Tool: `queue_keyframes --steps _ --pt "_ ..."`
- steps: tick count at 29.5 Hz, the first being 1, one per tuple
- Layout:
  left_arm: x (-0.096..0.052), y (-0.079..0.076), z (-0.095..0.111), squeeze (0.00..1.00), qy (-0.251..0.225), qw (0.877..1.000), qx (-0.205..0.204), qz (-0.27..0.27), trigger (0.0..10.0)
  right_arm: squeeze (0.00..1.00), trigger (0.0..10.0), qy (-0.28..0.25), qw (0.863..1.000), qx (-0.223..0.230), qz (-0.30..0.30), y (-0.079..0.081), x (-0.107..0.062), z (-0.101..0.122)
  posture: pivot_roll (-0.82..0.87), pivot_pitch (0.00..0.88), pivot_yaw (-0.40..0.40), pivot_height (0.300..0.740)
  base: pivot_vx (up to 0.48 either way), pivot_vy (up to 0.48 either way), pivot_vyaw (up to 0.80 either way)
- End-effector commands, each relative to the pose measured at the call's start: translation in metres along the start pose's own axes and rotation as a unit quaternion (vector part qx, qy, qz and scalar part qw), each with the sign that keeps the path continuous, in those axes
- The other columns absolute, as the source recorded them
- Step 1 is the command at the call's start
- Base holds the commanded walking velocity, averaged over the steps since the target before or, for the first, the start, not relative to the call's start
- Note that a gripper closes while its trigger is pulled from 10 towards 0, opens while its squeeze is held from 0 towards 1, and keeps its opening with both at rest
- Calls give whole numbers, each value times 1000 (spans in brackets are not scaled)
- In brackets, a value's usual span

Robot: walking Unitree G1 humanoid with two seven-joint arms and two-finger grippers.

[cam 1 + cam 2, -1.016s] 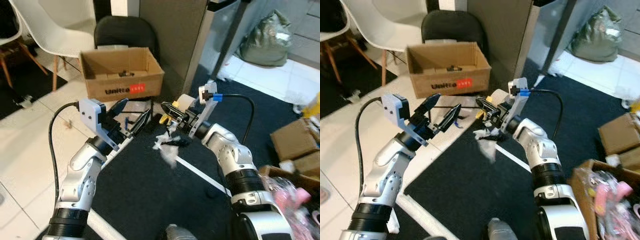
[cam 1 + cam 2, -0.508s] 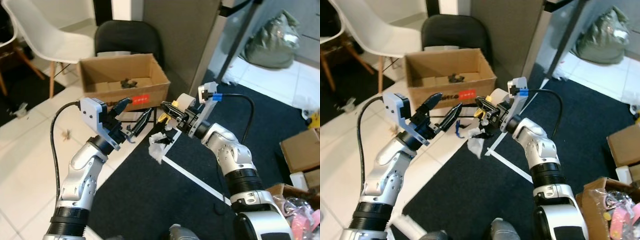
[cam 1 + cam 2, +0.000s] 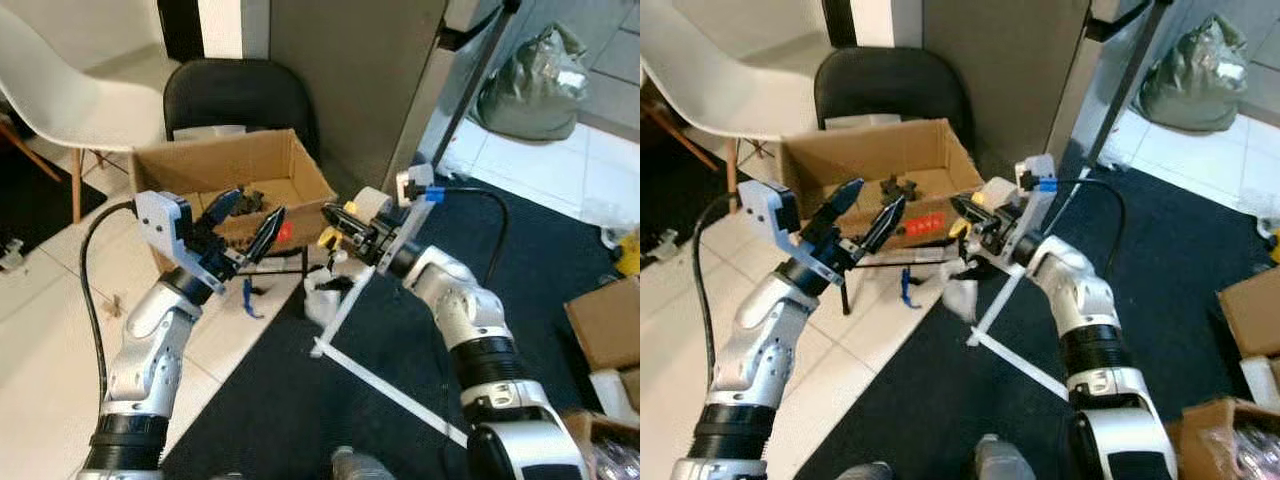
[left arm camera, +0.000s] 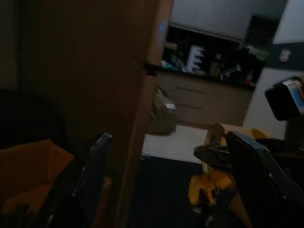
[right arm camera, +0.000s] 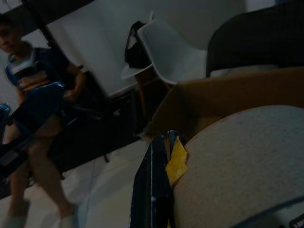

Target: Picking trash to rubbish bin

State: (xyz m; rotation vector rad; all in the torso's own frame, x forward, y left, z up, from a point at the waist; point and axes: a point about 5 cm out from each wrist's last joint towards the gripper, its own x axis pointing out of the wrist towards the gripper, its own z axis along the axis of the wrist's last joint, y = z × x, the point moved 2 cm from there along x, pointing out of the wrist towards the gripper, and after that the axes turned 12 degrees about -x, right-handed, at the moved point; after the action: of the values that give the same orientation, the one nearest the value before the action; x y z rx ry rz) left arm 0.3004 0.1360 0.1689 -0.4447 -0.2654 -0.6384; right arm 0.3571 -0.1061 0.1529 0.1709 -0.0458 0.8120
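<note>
Yellow crumpled scrap (image 3: pixel 327 237) sits clenched in right pincer (image 3: pixel 336 222), just beside a cardboard box (image 3: pixel 180 170) w/ dark bits (image 3: pixel 898 186) inside. Left pincer (image 3: pixel 247 218) is spread, nothing in it, over box front. White crumpled paper (image 3: pixel 322 302) hangs from right pincer over the dark carpet (image 3: pixel 400 330) edge.

My rig's arms are silver with rounded shells, and there's a black ribbed band around each forearm. The left gripper (image 3: pixel 252 212) and right gripper (image 3: pixel 335 217) both have two long black pointed fingers. Each wrist carries a boxy pale grey-blue camera block (image 3: pixel 158 222); the right one has a bright blue plug on top. A thick black cable (image 3: pixel 92 310) loops from each block back down the arm.
</note>
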Motion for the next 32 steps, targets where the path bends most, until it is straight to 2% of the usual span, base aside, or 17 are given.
queue_keyframes --steps 1,16,17,21,24,32 --pt "-1 0 3 0 -1 1000 5 -1 10000 0 10000 -9 1000 -15 -5 -4 -1 8 -34 0 -50 740 480 0 0" --pt "0 -3 1 0 3 1000 2 -2 10000 0 10000 -24 999 -35 -10 -5 1 20 -33 0 -47 740 480 0 0" --pt "-1 -4 0 0 4 1000 2 -2 10000 0 10000 -29 998 -51 -5 -3 3 26 -34 0 -43 740 480 0 0" --pt "-3 -4 0 0 6 1000 1 -1 10000 0 10000 -35 998 -56 -2 -1 4 29 -34 0 -43 740 480 0 0" --pt "-6 -5 0 0 8 1000 2 2 10000 0 10000 -30 995 -99 9 5 12 37 -34 0 -43 740 480 0 0" --pt "-16 -8 3 0 14 1000 10 8 10000 0 10000 -41 990 -134 23 17 25 52 -13 0 -37 740 480 0 0"
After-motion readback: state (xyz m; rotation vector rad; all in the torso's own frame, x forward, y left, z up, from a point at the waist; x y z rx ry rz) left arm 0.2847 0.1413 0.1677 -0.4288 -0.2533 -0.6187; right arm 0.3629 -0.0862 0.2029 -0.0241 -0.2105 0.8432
